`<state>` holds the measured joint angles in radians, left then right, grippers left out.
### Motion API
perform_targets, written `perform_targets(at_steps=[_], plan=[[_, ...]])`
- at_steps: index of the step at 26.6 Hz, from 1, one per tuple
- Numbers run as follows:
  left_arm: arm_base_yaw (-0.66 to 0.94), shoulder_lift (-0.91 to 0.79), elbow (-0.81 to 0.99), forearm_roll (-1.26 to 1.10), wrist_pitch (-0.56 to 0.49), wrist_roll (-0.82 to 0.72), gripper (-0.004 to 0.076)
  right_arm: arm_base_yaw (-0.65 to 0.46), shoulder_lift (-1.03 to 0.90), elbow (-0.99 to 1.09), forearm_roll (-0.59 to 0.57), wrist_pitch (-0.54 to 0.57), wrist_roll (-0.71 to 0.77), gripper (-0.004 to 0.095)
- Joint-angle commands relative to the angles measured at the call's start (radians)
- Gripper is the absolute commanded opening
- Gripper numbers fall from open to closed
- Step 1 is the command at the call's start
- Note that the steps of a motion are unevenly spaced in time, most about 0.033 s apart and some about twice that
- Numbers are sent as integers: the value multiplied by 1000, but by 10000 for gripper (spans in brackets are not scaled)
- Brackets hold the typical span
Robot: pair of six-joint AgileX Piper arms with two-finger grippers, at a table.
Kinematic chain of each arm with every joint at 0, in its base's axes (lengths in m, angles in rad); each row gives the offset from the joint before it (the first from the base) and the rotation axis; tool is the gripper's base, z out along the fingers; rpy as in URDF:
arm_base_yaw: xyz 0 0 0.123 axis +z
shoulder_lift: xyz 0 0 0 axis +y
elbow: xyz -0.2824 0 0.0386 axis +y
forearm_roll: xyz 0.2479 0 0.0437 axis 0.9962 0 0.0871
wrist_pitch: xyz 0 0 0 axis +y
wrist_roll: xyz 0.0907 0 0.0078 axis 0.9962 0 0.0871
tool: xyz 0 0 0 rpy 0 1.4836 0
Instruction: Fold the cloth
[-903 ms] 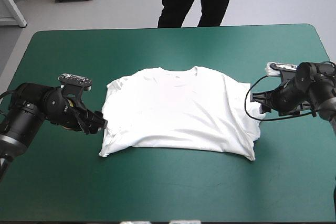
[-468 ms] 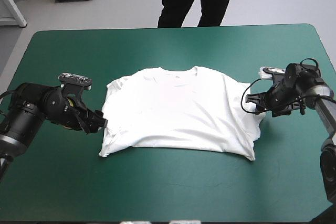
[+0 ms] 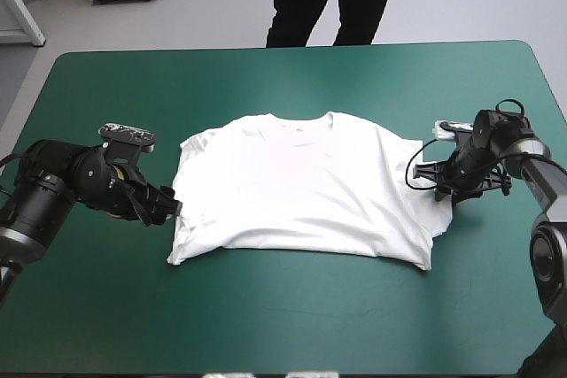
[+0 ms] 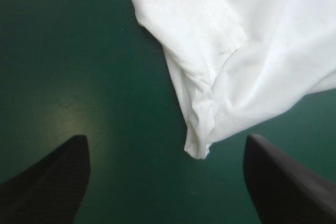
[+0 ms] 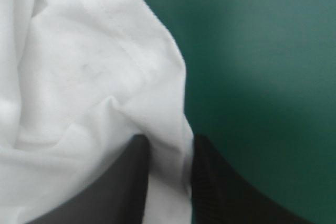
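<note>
Since the earlier frames the right gripper (image 3: 432, 174) has slid inward onto the sleeve (image 3: 415, 158); the left gripper (image 3: 166, 206) has not shifted.

High view: the T-shirt (image 3: 301, 188) lies spread flat mid-table on the teal-green cover (image 3: 292, 307), collar at 12 o'clock. The grippers sit at its 9 and 3 o'clock, the right closing on the cloth while the left waits open above it.

Left wrist view: the black fingers (image 4: 52, 179) stand released and apart, a cloth corner (image 4: 198, 148) just ahead between them.

Right wrist view: the fingers (image 5: 220, 182) are still closing on the sleeve hem.
</note>
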<state>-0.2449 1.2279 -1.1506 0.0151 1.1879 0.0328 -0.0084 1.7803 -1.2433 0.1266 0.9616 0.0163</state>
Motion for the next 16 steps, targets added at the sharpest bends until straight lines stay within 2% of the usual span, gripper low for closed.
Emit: perform_targets(at_steps=[1,9,14,16], plan=[[-3,-26,-33,-8,-25,-11,580,-2,-38,-17,62,-6,-16,-20],[-3,-26,-33,-26,-20,-11,580,19,-116,-67,66,8,-16,-17],[-3,-26,-33,-26,-20,-11,580,131,-146,-164,70,5,-2,-17],[-3,-26,-33,-26,-20,-11,580,183,-136,-180,118,-37,-2,-17]])
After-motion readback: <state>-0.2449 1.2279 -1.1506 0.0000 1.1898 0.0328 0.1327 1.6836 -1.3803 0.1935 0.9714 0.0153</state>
